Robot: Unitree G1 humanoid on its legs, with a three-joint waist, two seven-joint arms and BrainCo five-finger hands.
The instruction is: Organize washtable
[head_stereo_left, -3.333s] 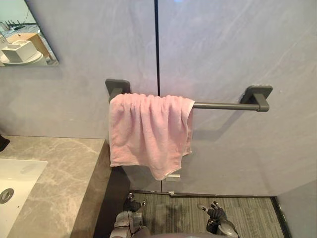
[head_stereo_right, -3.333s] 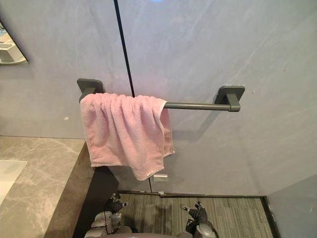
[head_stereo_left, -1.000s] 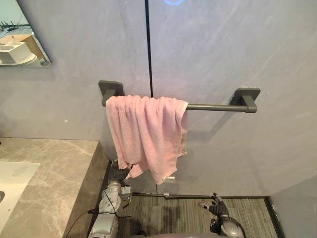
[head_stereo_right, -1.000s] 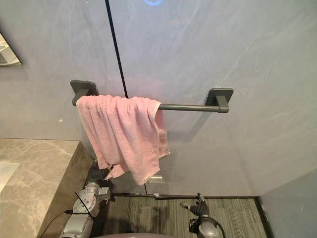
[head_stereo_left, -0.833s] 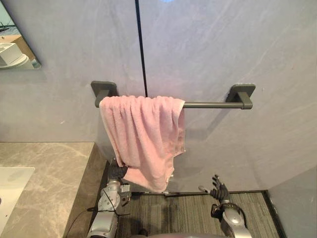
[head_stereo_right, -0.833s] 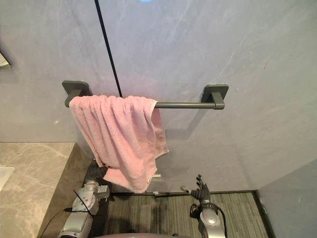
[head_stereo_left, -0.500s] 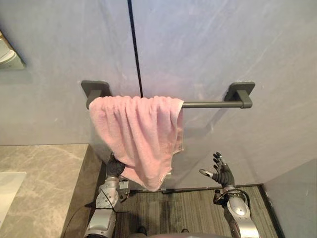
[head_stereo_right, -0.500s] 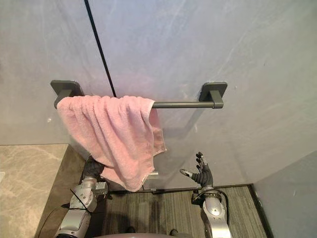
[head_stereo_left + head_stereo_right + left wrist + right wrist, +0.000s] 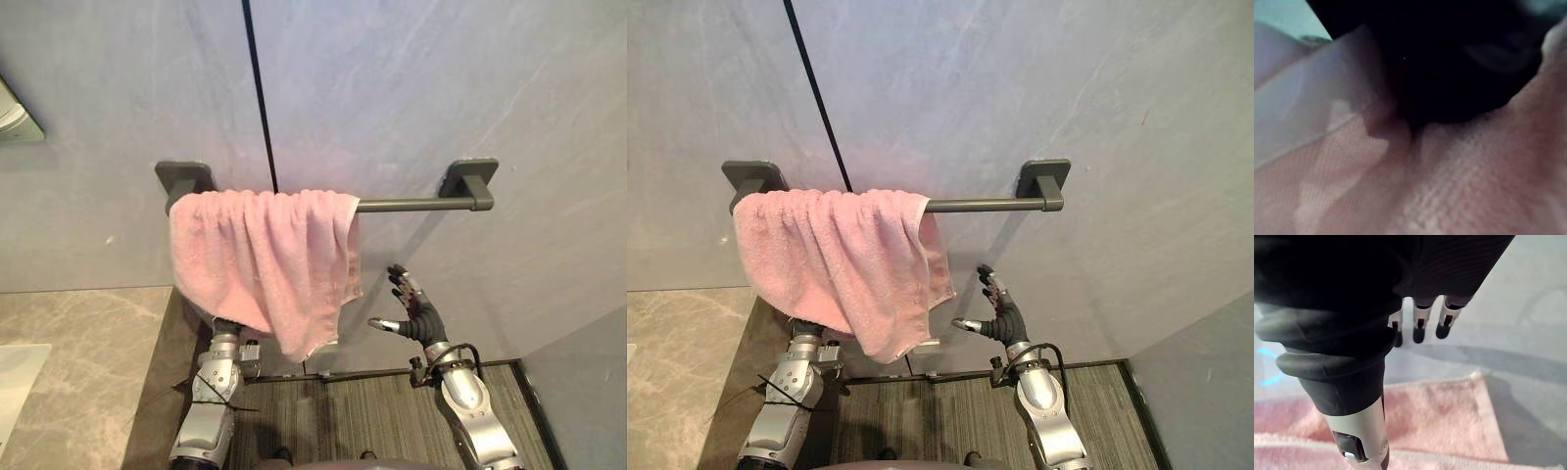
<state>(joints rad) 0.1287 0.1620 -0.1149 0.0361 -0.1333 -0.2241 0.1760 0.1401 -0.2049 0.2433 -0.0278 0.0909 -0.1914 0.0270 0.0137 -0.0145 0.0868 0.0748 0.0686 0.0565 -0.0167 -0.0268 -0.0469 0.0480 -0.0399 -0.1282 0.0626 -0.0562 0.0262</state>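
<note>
A pink towel hangs bunched over the left half of a dark grey wall bar. My left arm reaches up beneath the towel's lower left edge, and its hand is hidden behind the cloth. In the left wrist view the towel lies right against the dark hand cover. My right hand is raised just right of the towel's hanging right edge, fingers spread and straight, touching nothing. In the right wrist view its fingers point at the wall above the towel.
A marble counter with a white sink corner runs along the left, its side close to my left arm. A mirror corner shows at upper left. Grey carpet lies below the bar, and a grey panel stands at right.
The camera has swung right. My left hand has gone up under the towel, lifting its lower left edge. My right hand has risen from near the floor to beside the towel.
</note>
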